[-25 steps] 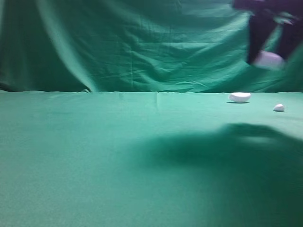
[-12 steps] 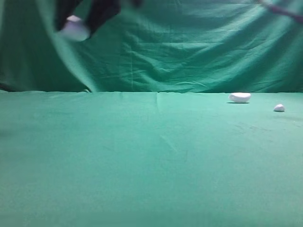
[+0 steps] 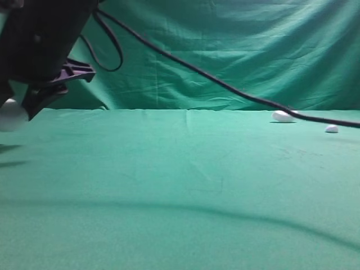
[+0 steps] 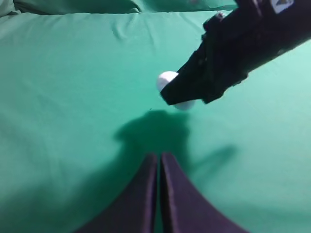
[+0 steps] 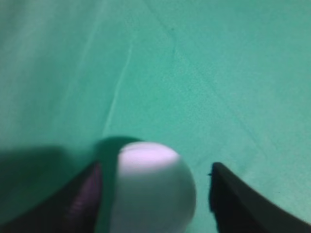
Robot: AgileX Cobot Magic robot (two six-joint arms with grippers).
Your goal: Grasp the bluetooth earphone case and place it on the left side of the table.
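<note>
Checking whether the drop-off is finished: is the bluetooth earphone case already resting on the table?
No: in the left wrist view the bluetooth earphone case sits in the right gripper, above its own shadow on the table.

**Count of things in view**

White objs: 3 total. 1 bluetooth earphone case (image 3: 10, 114), rounded, biggest of the three, also seen in left wrist view (image 4: 169, 83) and right wrist view (image 5: 153, 187). 1 half-oval bowl-shaped piece (image 3: 283, 116) far right on the cloth. 1 tiny pebble-like piece (image 3: 332, 129) further right.

Grippers: 2. Right gripper (image 3: 17, 107) at far left of exterior view, w/ 2 dark fingers (image 5: 82, 201) either side of the case. Left gripper (image 4: 159, 170), 2 fingers pressed together.

Cables: 1 black cable (image 3: 225, 85) crossing the exterior view.

Tables: 1 green-clothed table (image 3: 185, 185). Backdrops: 1 green backdrop (image 3: 225, 45).
</note>
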